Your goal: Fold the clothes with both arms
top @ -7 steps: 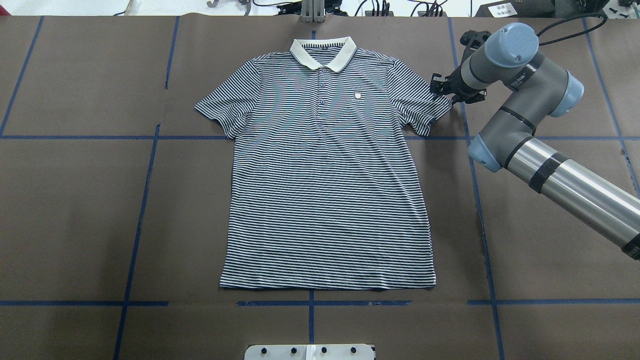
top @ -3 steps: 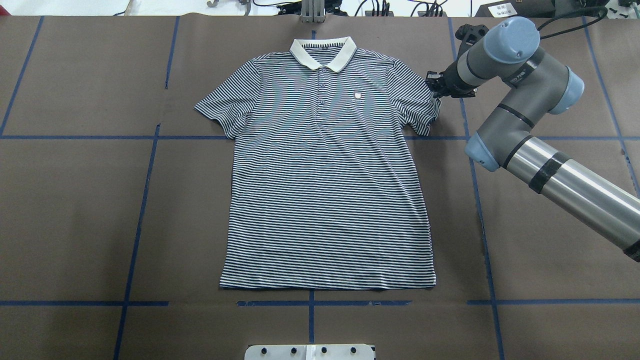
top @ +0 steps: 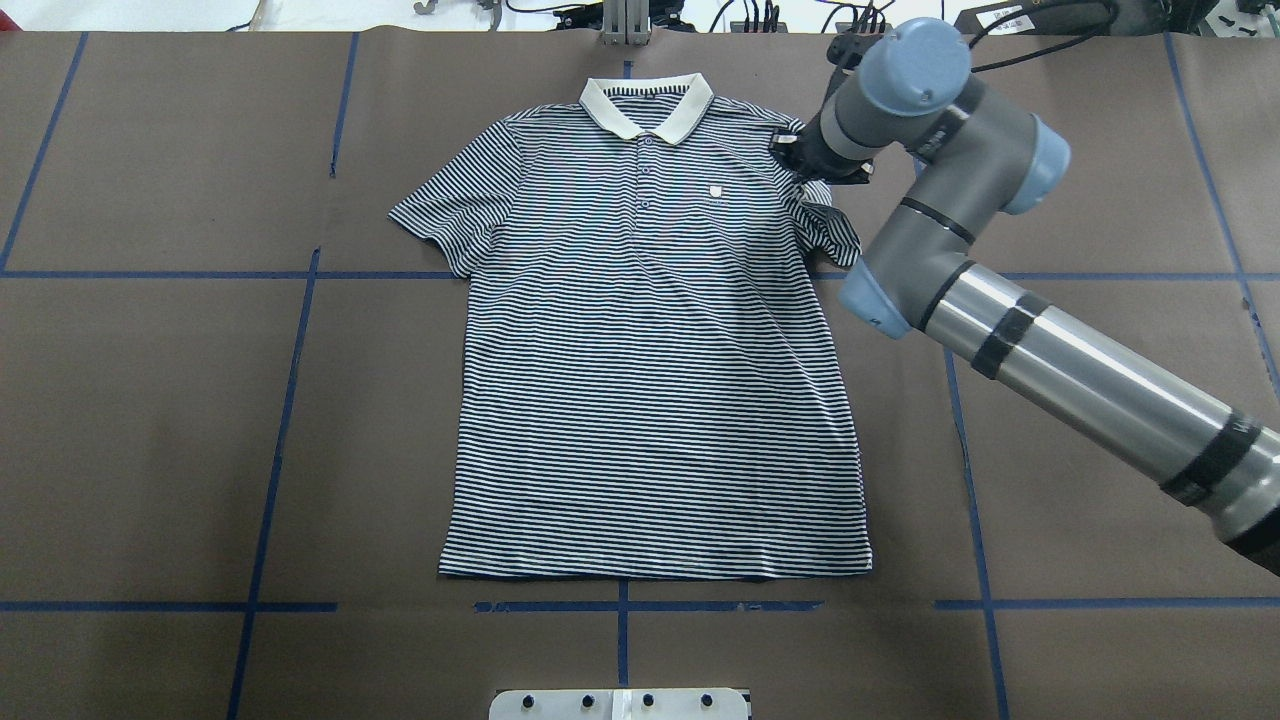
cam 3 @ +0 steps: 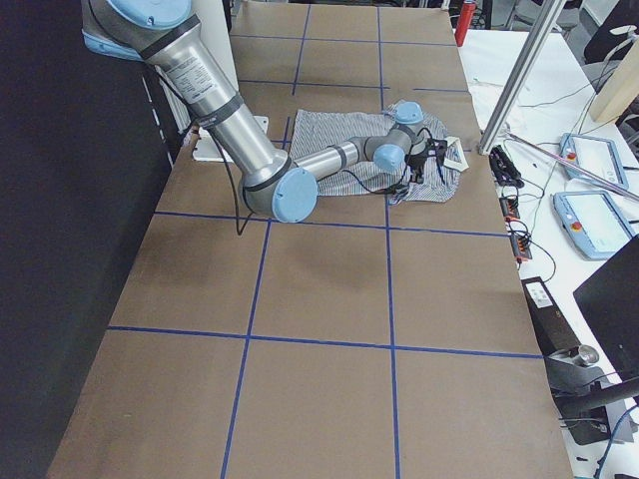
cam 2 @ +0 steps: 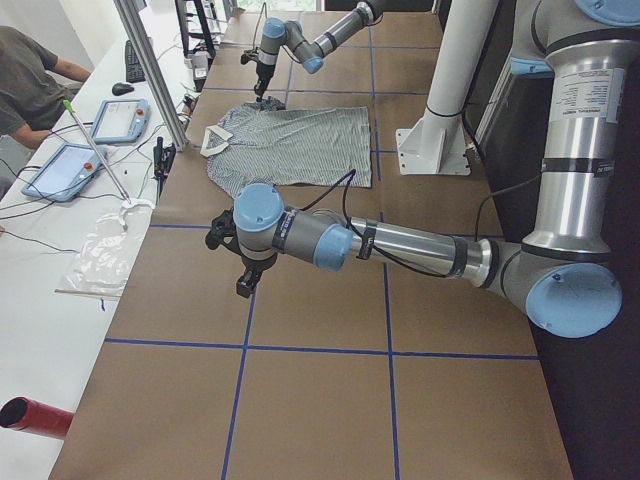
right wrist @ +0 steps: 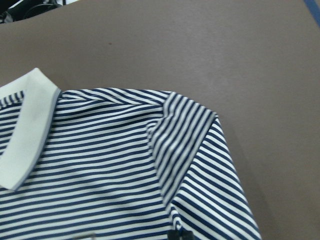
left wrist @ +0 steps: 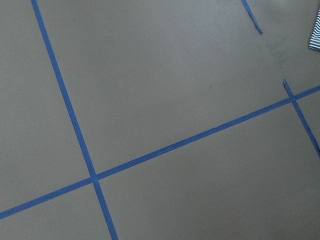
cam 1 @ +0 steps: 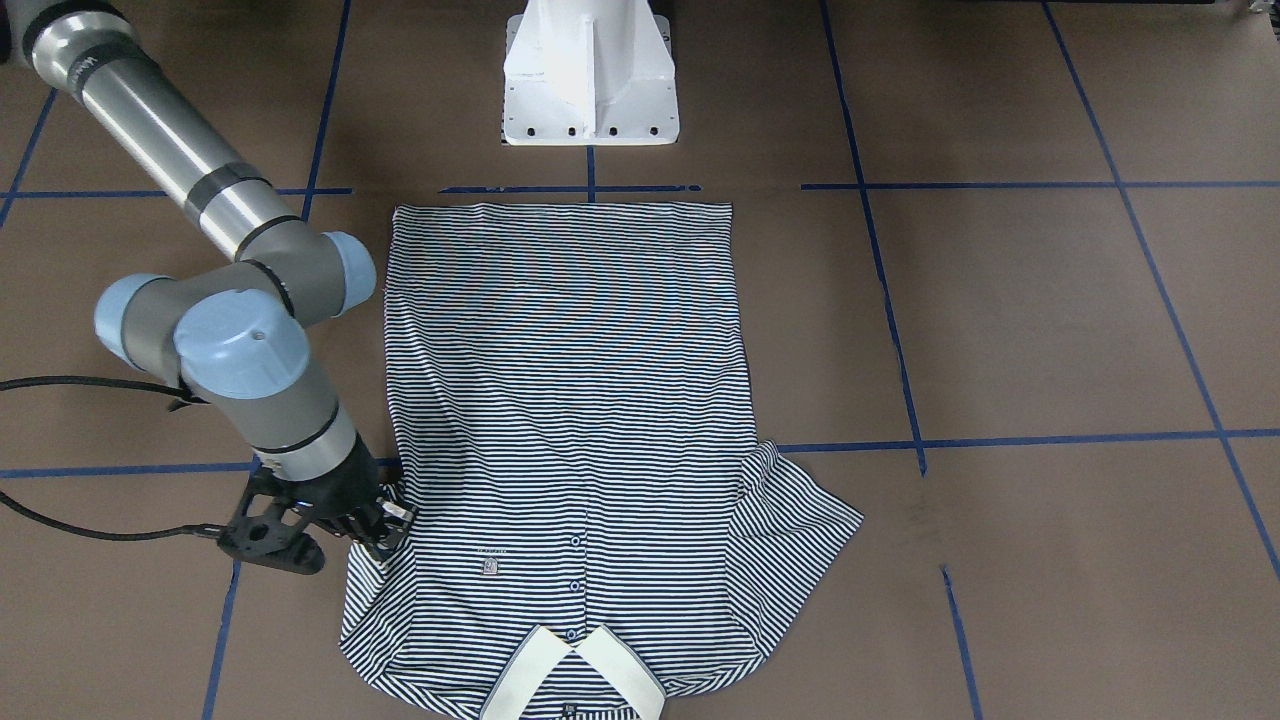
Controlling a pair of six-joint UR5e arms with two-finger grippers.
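The striped polo shirt [top: 650,350] lies flat and face up on the brown table, its cream collar [top: 645,105] at the far edge. My right gripper [top: 800,160] is shut on the shirt's right sleeve [top: 830,225] and holds it lifted and drawn in over the shoulder; it also shows in the front-facing view [cam 1: 385,525]. The right wrist view shows the bunched sleeve [right wrist: 190,150]. The other sleeve [top: 450,210] lies spread out. My left gripper [cam 2: 245,278] hovers over bare table far from the shirt, seen only from the side, so I cannot tell whether it is open or shut.
The white pedestal base [cam 1: 590,70] stands at the near edge behind the hem. Blue tape lines [top: 290,400] grid the table. A metal post [top: 625,25] stands past the collar. Tablets and a seated person [cam 2: 30,80] are beyond the far edge.
My right gripper has moved left from beside the sleeve's outer edge to over the shoulder, pulling the right sleeve up and inward. The rest of the shirt has not moved.
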